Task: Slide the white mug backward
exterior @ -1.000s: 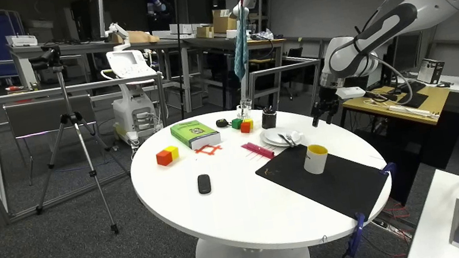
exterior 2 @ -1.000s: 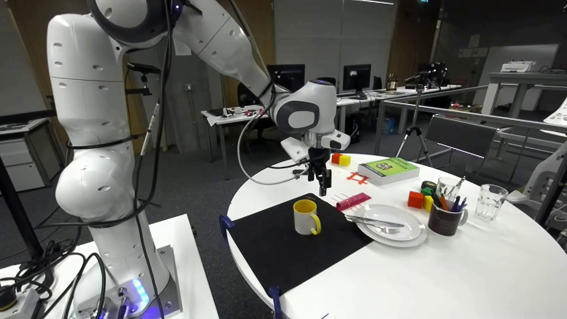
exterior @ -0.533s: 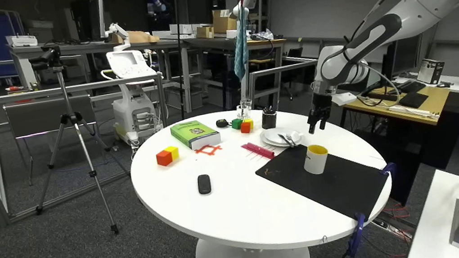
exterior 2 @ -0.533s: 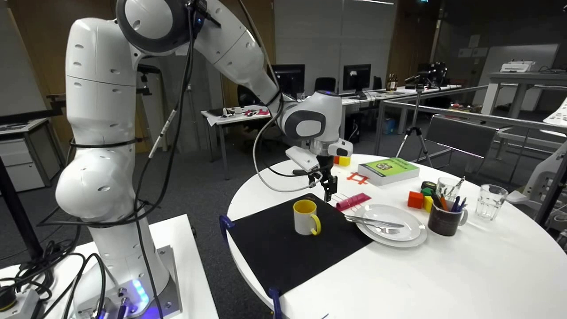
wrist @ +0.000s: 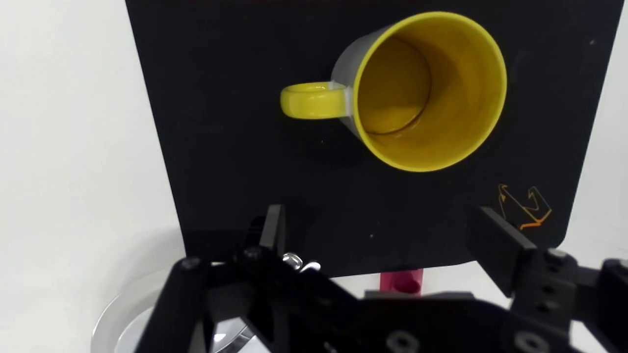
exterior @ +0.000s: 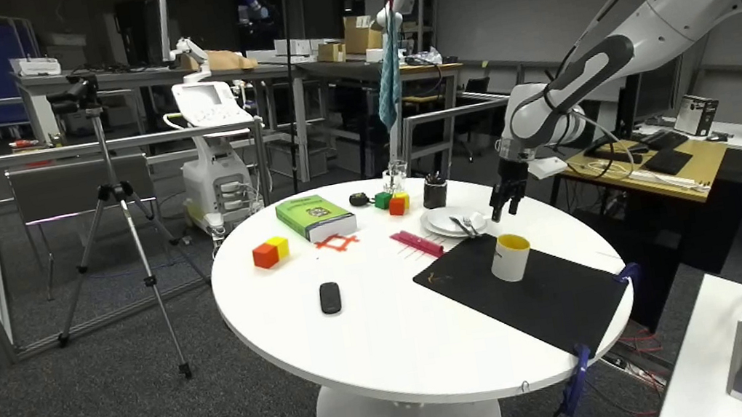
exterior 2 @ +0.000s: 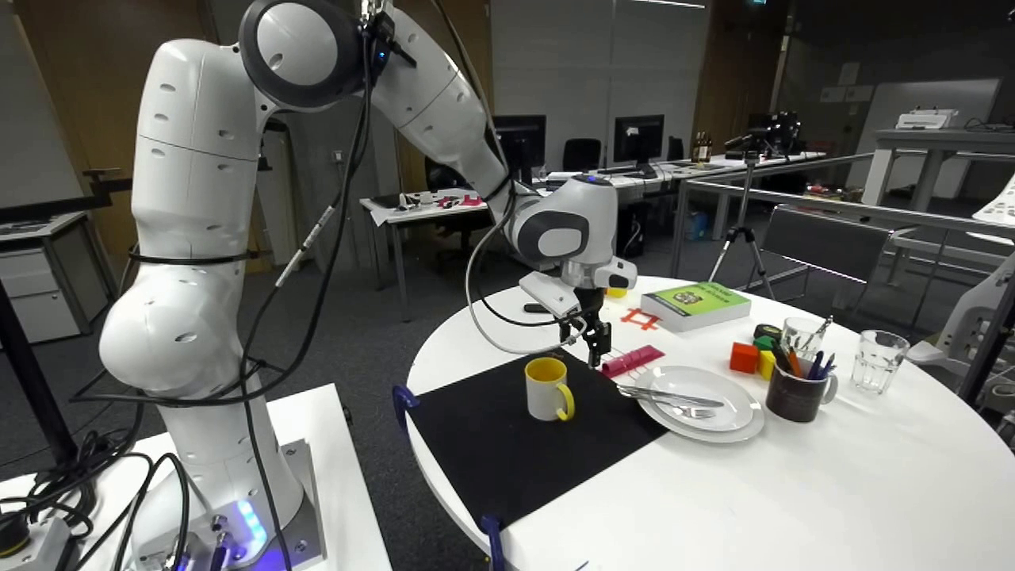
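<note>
The white mug stands upright on a black mat on the round white table. In an exterior view the mug shows its yellow inside and yellow handle. In the wrist view the mug is ahead of the fingers, with its handle to the left. It appears empty. My gripper is open and holds nothing. It is above the table beyond the mug, apart from it, near the mat's edge. The gripper also shows in an exterior view, and its spread fingers show in the wrist view.
White plates with cutlery and a pink piece lie close to the gripper. A brown mug with pens, glasses, coloured blocks and a green book stand farther off. Blue clamps grip the mat at the table edge.
My gripper has moved down and, in an exterior view, closer to the plates and the mug. It stays open. The mug has not moved.
</note>
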You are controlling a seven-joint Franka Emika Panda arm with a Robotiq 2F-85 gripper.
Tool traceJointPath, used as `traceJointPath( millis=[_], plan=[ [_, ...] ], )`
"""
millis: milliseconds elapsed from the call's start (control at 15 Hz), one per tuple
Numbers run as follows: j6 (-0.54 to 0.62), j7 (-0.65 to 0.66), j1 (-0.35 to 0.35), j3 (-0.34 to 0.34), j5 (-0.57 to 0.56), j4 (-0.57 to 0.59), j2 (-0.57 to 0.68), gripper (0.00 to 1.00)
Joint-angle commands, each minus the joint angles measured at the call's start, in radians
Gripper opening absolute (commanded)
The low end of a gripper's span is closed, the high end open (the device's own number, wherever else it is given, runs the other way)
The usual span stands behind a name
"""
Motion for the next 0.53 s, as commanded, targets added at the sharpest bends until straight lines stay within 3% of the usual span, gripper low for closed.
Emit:
traceJointPath(
  millis=[0, 467],
  plan=[
    [0.035, -0.025, -0.019, 0.02, -0.01, 0.029, 0.035, 1.0],
    [0.016, -0.016, -0.019, 0.025, -0.024, 0.055, 0.078, 1.0]
  ],
)
